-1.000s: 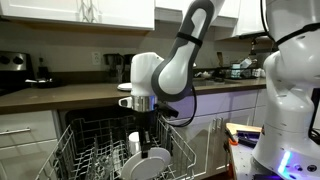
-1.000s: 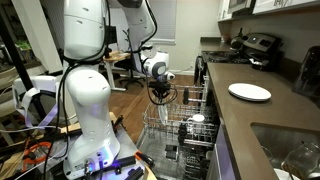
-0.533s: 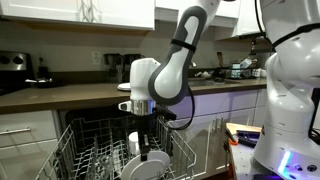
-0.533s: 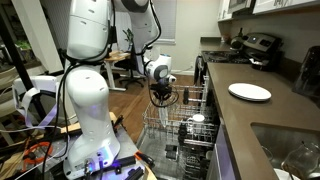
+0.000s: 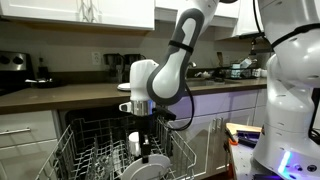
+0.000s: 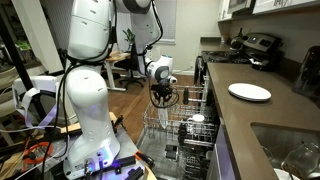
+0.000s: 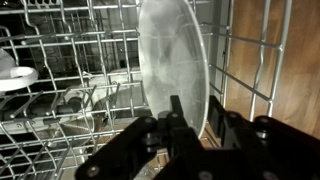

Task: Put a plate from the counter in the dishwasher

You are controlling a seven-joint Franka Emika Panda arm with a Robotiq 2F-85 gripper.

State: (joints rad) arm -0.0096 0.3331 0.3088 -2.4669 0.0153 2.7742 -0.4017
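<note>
My gripper [image 5: 143,148] is opening around a white plate [image 5: 152,168] that stands on edge, low in the dishwasher's pulled-out wire rack [image 5: 88,150]. In the wrist view the plate [image 7: 170,55] stands upright among the rack wires [image 7: 60,100], with its rim between my two fingers [image 7: 195,112]. In an exterior view my gripper [image 6: 163,96] hangs over the rack [image 6: 185,135] beside the dark counter [image 6: 262,125]. A second white plate [image 6: 249,92] lies flat on that counter.
A white cup [image 6: 197,118] stands in the rack, and a white rim [image 7: 15,76] shows in the wrist view. A sink [image 6: 290,150] is set in the counter. A white robot base [image 6: 90,110] and a brown floor stand close by.
My gripper has sunk a little with the plate, so the plate sits lower in the rack. The plate on the counter has not moved.
</note>
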